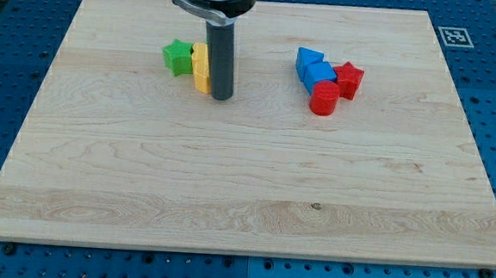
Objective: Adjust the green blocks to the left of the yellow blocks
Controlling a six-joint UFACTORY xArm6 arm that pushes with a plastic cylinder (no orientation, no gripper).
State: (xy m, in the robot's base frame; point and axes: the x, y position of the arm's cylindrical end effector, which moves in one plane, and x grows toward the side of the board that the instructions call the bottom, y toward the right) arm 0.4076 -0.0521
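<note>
Dark rod, straight and upright, descends from the arm housing at the view's top; my tip (221, 97) rests on the wooden worktop (244, 208) in the upper left-centre region. End effector is this bare rod: no opening or closing part, nothing grasped.

Tip position relative to blocks: pressed against the right side of the yellow blocks (201, 67), apparently touching them along the rod's lower length. Yellow blocks are two pieces lined up end to end, running top to bottom in the view; exact shape cannot be made out, and part of them is hidden by the rod.

Green star block (177, 57) sits immediately on the view's left of the yellow blocks, touching or nearly touching their upper half. Only one green block is visible. Order from the view's left: green star, yellow blocks, rod.

Well apart, toward the view's right, a tight cluster of four: blue block (308, 60) with a pointed top edge at the upper left, blue cube-like block (321, 74) just below and right of it, red star block (349, 79) at the cluster's right, red cylinder (325, 99) at the bottom. All four appear in mutual contact.

Blue perforated base (12, 38) surrounds the worktop; a fiducial tag (453, 36) sits at the upper right.
</note>
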